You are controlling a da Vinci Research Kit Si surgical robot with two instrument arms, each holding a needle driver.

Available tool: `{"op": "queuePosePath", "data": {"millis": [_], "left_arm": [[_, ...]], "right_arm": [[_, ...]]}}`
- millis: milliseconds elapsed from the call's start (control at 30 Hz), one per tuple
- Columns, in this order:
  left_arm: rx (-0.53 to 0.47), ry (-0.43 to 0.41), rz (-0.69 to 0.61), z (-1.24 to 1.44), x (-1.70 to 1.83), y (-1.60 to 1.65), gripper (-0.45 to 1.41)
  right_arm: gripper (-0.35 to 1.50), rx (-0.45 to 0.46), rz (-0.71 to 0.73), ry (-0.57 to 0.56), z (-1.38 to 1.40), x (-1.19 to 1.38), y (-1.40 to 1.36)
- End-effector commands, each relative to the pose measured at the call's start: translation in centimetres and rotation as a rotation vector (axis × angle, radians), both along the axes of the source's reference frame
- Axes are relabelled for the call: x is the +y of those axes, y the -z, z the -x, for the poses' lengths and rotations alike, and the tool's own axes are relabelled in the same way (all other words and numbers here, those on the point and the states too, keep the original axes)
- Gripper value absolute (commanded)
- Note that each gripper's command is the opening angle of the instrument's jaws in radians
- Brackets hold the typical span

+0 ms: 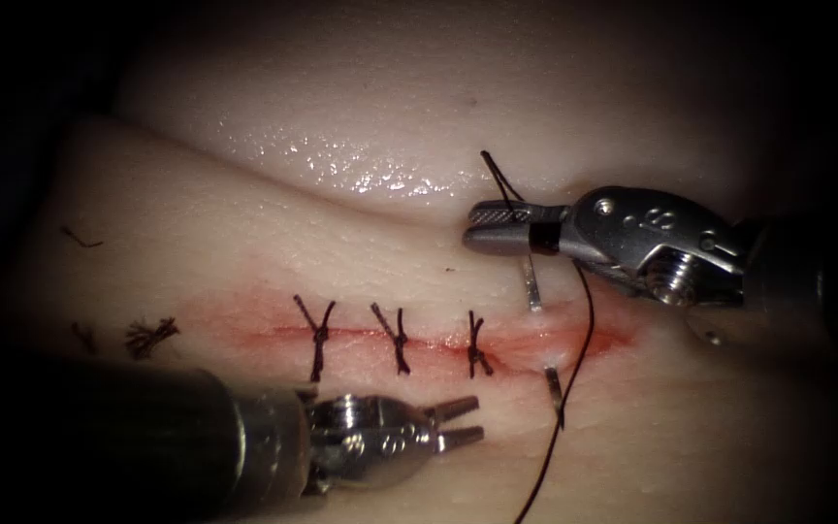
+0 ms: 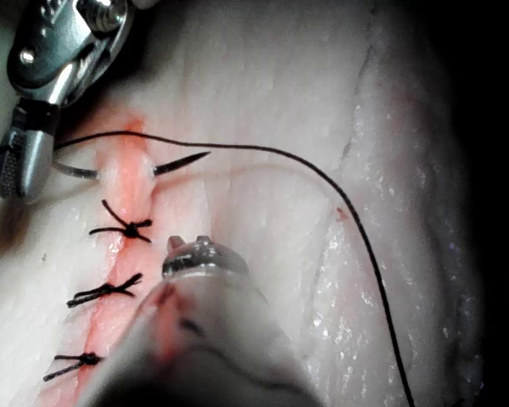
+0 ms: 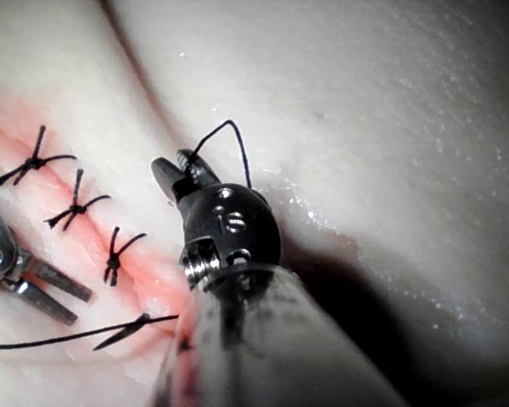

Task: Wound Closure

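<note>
On the pale, glistening slab of tissue point(image 1: 361, 223), at about nine o'clock, lie three loose cut ends of dark thread point(image 1: 150, 336), one of them frayed. Along the reddened horizontal cut point(image 1: 438, 340) I count three knotted black stitches point(image 1: 398, 340), spaced left to right.

At about six o'clock the left arm's steel needle driver point(image 1: 460, 423) hovers below the cut, its two jaws slightly apart and holding nothing.

At the cut's right end the thin curved steel needle point(image 1: 532, 283) sits in the tissue: its upper part shows above the cut, its pointed end point(image 1: 555, 388) comes out below, and the middle is hidden underneath.

At about three o'clock, the right arm's steel needle driver point(image 1: 482, 225) has its jaws closed on the needle's upper end. One black thread point(image 1: 582, 340) runs from those jaws down past five o'clock, cut off at the frame's edge.
</note>
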State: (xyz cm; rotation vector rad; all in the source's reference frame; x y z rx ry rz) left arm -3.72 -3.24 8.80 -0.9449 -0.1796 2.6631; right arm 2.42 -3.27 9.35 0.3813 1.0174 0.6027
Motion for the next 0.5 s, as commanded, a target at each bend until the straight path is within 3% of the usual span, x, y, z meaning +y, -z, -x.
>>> {"op": "queuePosePath", "data": {"millis": [33,500], "left_arm": [[0.001,0.001,-0.002,0.07,-0.05,-0.06,0.15],[0.005,0.01,-0.007,0.14,-0.05,0.01,0.14]], "right_arm": [[-0.35,0.003,-0.034,-0.012,-0.07,-0.04,-0.05],[-0.35,-0.006,-0.568,-0.273,0.11,-0.1,-0.22]]}}
